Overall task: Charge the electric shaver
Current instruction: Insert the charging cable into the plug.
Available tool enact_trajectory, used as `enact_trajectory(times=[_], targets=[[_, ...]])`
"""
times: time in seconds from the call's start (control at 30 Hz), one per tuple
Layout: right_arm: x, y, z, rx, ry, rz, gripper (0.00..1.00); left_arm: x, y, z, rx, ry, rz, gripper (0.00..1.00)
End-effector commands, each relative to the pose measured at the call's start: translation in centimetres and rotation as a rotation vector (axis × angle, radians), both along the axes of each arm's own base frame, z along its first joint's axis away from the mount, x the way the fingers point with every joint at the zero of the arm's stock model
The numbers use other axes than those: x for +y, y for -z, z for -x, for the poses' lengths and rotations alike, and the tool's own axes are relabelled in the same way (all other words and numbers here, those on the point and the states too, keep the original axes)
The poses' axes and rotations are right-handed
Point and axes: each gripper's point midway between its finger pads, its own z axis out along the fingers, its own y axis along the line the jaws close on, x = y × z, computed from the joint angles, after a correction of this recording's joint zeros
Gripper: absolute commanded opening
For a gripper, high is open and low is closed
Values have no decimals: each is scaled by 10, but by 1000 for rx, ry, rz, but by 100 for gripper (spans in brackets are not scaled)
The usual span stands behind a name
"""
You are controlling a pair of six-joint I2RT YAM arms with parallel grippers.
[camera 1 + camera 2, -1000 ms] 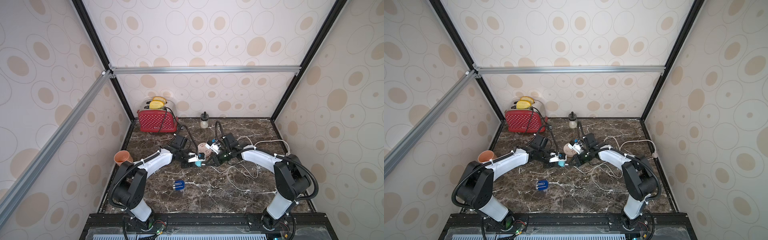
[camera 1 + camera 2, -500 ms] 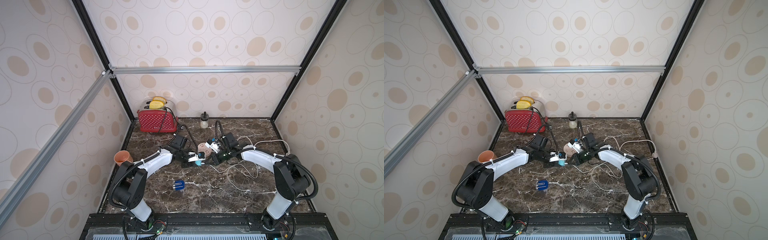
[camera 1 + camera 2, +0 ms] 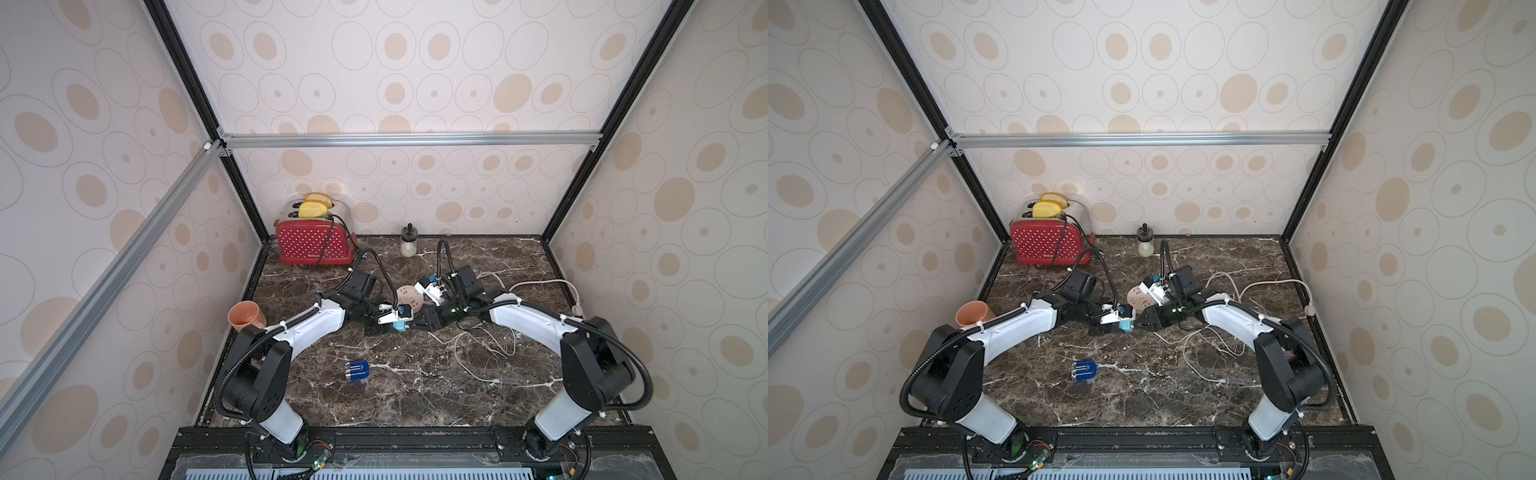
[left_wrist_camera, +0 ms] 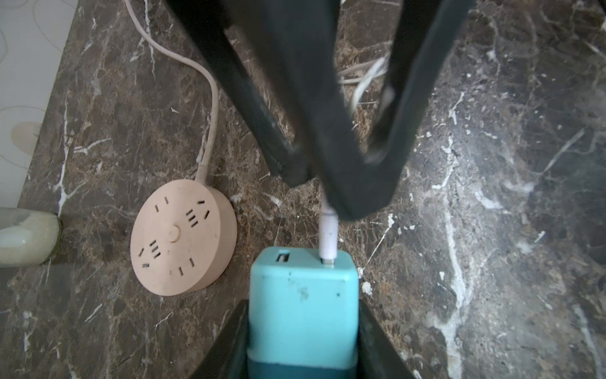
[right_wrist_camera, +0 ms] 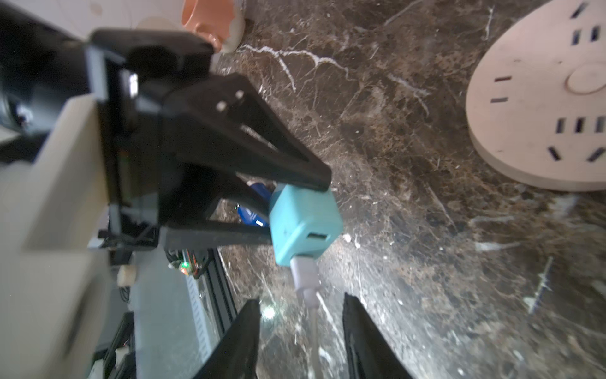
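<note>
Where the counter shows in both top views, it holds one orange cup [image 3: 245, 318], one red toaster [image 3: 311, 247] with two yellow slices [image 3: 316, 205], and one electric shaver [image 3: 356, 371] lying alone at lower centre-left. One teal adapter [image 4: 303, 282] is clamped in the left gripper [image 4: 303, 305], beside one pink socket hub [image 3: 409, 296]. The right gripper [image 5: 301, 305] has its fingers apart, astride one white cable [image 5: 305, 274]. The adapter's rear is hidden.

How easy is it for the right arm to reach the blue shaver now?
Probably easy. The right hand is open, gripping nothing, with the white cable loose between its fingers. The electric shaver lies alone on the table, nothing in between.
</note>
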Motion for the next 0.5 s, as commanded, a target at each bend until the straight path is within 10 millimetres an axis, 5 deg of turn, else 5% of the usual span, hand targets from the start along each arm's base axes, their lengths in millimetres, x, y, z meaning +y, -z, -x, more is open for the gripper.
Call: enact_trajectory(times=[0.0,0.2,0.47], targets=[[-11,-29,4,-36,74,-54,60,-3,-15,-3,-57,11,37,0],[-9,-35,8,13,210,-116,81,-10,-29,-13,-74,-39,104,0],[-3,-27,13,87,308,-129,77,-4,-34,-22,-119,-84,78,0]])
